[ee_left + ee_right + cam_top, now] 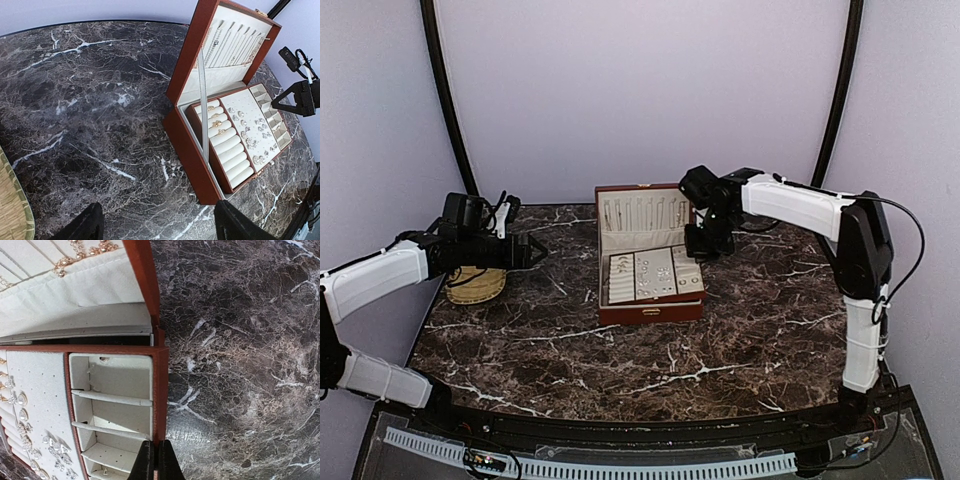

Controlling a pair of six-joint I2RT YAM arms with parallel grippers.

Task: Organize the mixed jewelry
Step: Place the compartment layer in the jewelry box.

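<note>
The mixed jewelry (250, 131) is a scatter of tiny silvery pieces on the cream pad inside the open red-brown wooden box (650, 308). They also show in the right wrist view as silvery pieces (24, 426), with one small piece (105, 471) in a side compartment. My left gripper (157, 227) is open above bare marble, left of the box, nothing between its fingers. My right gripper (156, 462) is shut on the right edge of the box's tray, holding it tilted. From above, the left gripper (536, 250) and right gripper (698, 250) flank the box.
A woven straw basket (475, 287) sits under the left arm, its rim (15, 210) at that wrist view's edge. Chains hang in the upright lid (235, 42). Gold rings (216, 118) sit in the cream rolls. The dark marble table (720, 340) ends at a front rail.
</note>
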